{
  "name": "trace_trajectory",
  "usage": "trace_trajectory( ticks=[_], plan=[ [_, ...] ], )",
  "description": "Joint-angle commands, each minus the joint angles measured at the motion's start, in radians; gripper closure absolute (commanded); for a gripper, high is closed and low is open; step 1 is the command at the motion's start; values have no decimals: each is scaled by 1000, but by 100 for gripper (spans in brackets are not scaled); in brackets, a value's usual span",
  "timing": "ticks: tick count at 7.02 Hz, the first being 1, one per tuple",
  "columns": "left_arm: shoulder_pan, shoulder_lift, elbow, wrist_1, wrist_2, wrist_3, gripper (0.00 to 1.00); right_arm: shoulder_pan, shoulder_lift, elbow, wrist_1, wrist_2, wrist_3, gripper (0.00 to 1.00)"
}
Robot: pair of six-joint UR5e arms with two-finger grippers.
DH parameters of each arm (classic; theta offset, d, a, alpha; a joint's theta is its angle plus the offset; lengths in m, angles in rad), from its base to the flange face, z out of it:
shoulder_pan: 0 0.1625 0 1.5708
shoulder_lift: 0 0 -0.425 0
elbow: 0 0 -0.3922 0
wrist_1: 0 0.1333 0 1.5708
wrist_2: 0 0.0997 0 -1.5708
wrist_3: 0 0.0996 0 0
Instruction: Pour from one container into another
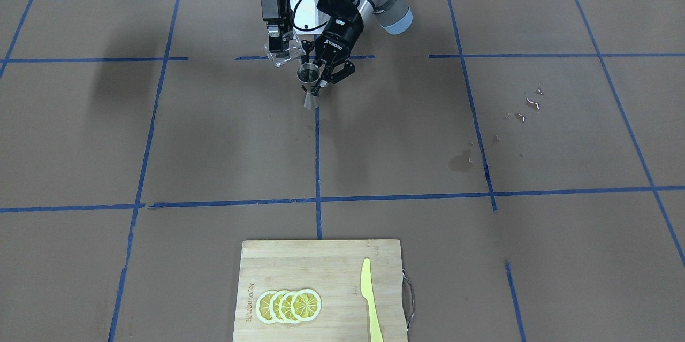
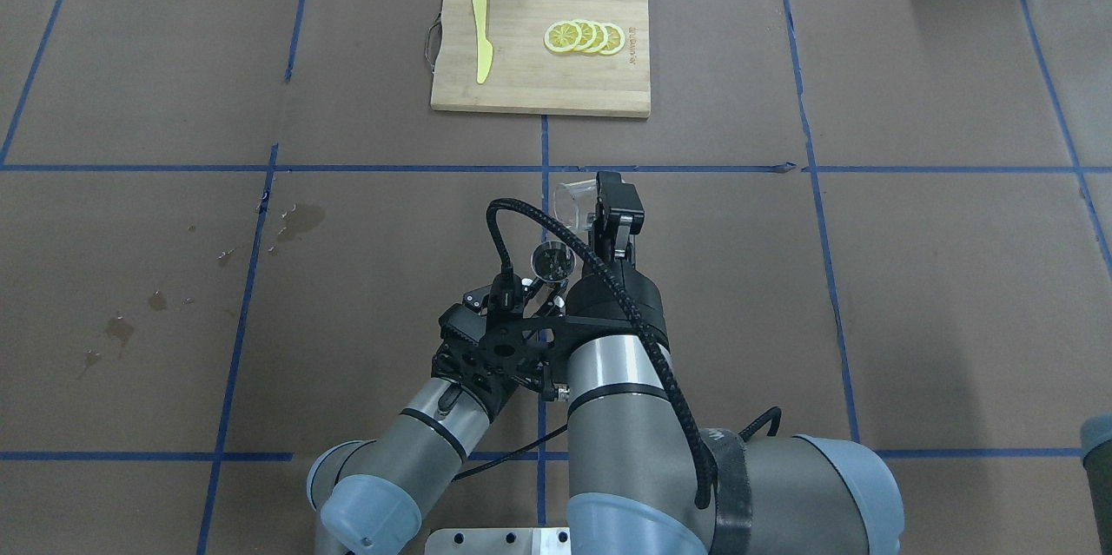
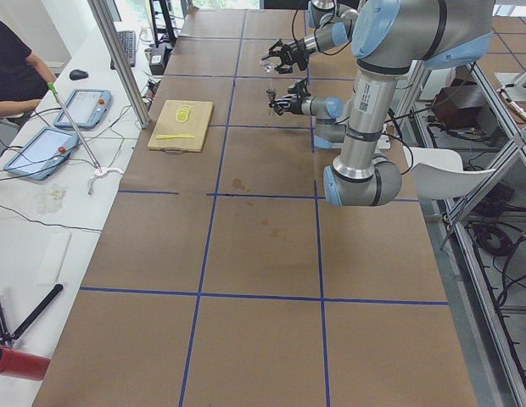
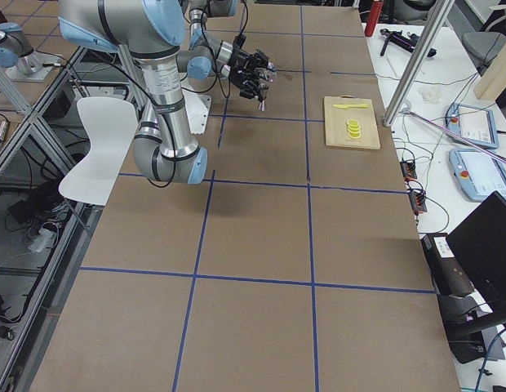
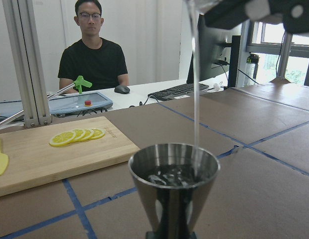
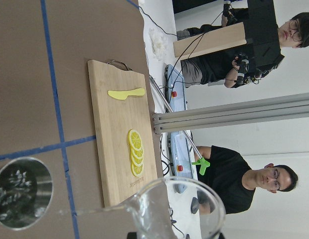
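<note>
My right gripper (image 1: 279, 45) is shut on the clear glass measuring cup (image 1: 283, 54) and holds it tipped over, spout down. Just below it, the steel jigger (image 1: 309, 83) stands upright above the table, held at its waist by my shut left gripper (image 1: 319, 84). In the left wrist view a thin stream (image 5: 196, 89) falls from the glass spout into the jigger (image 5: 174, 184), which has liquid in its upper cone. The right wrist view shows the glass cup (image 6: 180, 211) beside the jigger's open mouth (image 6: 21, 194). From overhead the cup (image 2: 575, 197) sits just beyond the jigger (image 2: 552, 261).
A wooden cutting board (image 1: 299, 267) with lemon slices (image 1: 289, 305) and a yellow knife (image 1: 370, 299) lies at the table's far edge from the robot. Wet spots (image 1: 461, 161) mark the brown paper on my left side. Operators sit beyond the board (image 5: 94, 50).
</note>
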Motion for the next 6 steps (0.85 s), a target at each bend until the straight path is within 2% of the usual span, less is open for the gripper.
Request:
trace_trajectory(
  ticks=[1, 3, 4, 5, 6],
  plan=[
    [0, 2, -5, -2, 3, 0, 100, -2, -4, 2, 3, 18, 179, 100],
    [-2, 8, -15, -11, 13, -6, 100, 0, -16, 69, 3, 94, 400, 100],
    [-8, 31, -66, -12, 13, -8, 100, 0, -50, 94, 3, 117, 617, 100],
    [-18, 79, -122, -18, 12, -9, 100, 1, -85, 138, 3, 163, 772, 100],
    [-29, 119, -134, -62, 12, -9, 100, 3, -145, 163, 24, 191, 892, 100]
  ],
)
